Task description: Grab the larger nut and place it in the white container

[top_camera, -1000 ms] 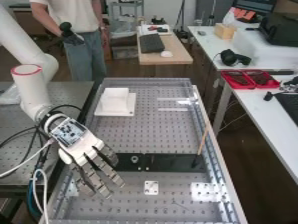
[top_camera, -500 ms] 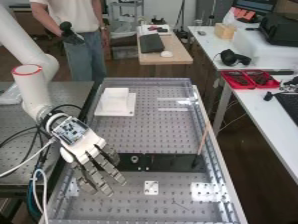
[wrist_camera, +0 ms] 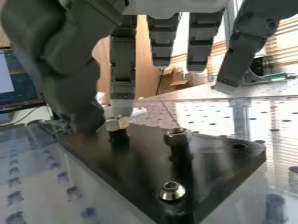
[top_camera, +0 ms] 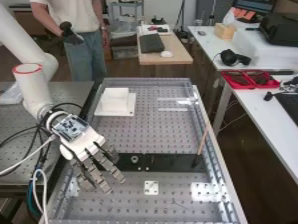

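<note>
Three round metal parts (wrist_camera: 177, 136) on black bar (top_camera: 174, 162) near hand (top_camera: 82, 145), fingers straight, spread, empty, prob leaving room to straddle one.

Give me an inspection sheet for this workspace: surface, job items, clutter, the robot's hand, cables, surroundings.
Surface: bench, perforated, with a flat black bar lying across it.
Job items: white container toward the bench's far end; bearing on the bar. Three round metal parts stand up in the wrist view; which is the larger nut, I can't tell.
Clutter: thin stick with its dark end at the bar; small white plate nearer than the bar.
Hand: open, low beside the bar, fingers straight.
Cables: black and white cables beside the arm.
Surroundings: red trays on a side table; keyboard on a wooden desk.
</note>
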`<state>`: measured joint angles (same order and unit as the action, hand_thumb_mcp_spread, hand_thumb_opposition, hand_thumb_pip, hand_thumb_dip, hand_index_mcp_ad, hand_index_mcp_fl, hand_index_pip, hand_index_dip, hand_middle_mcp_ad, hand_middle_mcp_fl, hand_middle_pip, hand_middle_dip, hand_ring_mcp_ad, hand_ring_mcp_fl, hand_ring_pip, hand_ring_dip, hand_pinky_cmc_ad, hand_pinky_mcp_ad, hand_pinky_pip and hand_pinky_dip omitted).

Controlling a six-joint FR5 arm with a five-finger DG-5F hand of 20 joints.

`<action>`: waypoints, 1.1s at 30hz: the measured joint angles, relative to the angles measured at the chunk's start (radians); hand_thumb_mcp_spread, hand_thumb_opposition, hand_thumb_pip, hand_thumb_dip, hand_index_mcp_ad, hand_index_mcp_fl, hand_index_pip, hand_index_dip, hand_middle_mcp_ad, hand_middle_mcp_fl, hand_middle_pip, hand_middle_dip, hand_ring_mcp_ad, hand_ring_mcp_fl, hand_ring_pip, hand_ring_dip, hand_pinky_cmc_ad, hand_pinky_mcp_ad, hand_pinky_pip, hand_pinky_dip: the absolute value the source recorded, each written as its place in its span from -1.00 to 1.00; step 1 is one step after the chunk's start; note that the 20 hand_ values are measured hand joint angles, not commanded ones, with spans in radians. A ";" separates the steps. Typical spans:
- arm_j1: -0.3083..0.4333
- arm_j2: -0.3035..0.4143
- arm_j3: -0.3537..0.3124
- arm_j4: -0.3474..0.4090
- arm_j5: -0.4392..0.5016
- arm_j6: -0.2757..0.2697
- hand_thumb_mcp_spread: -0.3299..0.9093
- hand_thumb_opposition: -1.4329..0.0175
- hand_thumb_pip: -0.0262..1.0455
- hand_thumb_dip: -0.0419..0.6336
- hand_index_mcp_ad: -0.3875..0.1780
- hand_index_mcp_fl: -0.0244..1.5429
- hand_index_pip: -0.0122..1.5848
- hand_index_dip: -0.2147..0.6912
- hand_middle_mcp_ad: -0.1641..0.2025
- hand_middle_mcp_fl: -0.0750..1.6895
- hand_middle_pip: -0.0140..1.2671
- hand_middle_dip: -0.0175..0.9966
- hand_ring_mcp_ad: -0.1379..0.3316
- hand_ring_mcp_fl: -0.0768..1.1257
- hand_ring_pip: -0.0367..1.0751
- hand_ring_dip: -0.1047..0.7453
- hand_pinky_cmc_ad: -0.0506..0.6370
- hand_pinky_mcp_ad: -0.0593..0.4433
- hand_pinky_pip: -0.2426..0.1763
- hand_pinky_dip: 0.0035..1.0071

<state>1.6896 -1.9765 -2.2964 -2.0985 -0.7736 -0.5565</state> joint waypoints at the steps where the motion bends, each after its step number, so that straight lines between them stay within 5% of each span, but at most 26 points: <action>1: 0.001 -0.001 0.000 -0.003 0.004 0.000 -0.02 -0.18 0.57 -0.27 -0.06 -0.96 0.97 -0.19 0.27 -0.91 -0.78 -0.63 0.28 -0.87 -0.40 -0.71 0.14 0.47 -0.34 0.81; 33: -0.004 -0.016 0.005 0.019 0.010 -0.023 0.04 -0.16 0.56 -0.22 0.07 -0.69 0.92 -0.23 0.29 -0.91 -0.77 -0.63 0.28 -0.87 -0.40 -0.70 0.14 0.40 -0.34 0.76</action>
<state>1.6852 -1.9924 -2.2913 -2.0797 -0.7634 -0.5798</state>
